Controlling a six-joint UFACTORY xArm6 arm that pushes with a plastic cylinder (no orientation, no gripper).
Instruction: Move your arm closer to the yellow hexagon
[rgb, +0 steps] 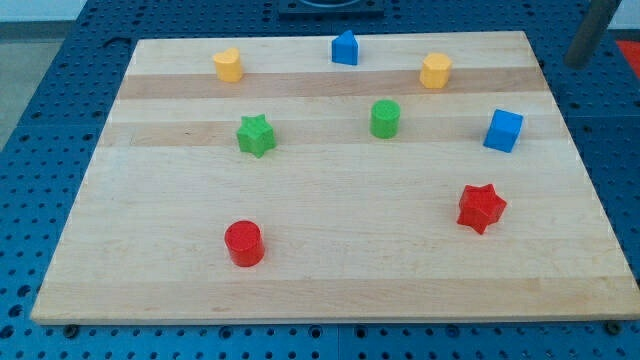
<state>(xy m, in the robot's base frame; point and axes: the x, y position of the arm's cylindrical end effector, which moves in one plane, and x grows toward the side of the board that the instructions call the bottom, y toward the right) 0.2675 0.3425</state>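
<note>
The yellow hexagon (435, 71) stands near the view's top, right of centre, on the wooden board (330, 290). My tip (577, 62) is the lower end of a blurred grey rod at the view's top right, just beyond the board's right edge. It is well to the right of the yellow hexagon and touches no block. A blue cube (503, 130) lies below and between them.
A yellow heart-like block (228, 65) is at the top left and a blue triangular block (345, 47) at the top centre. A green star (256, 135), a green cylinder (385, 118), a red cylinder (244, 243) and a red star (481, 208) stand lower down.
</note>
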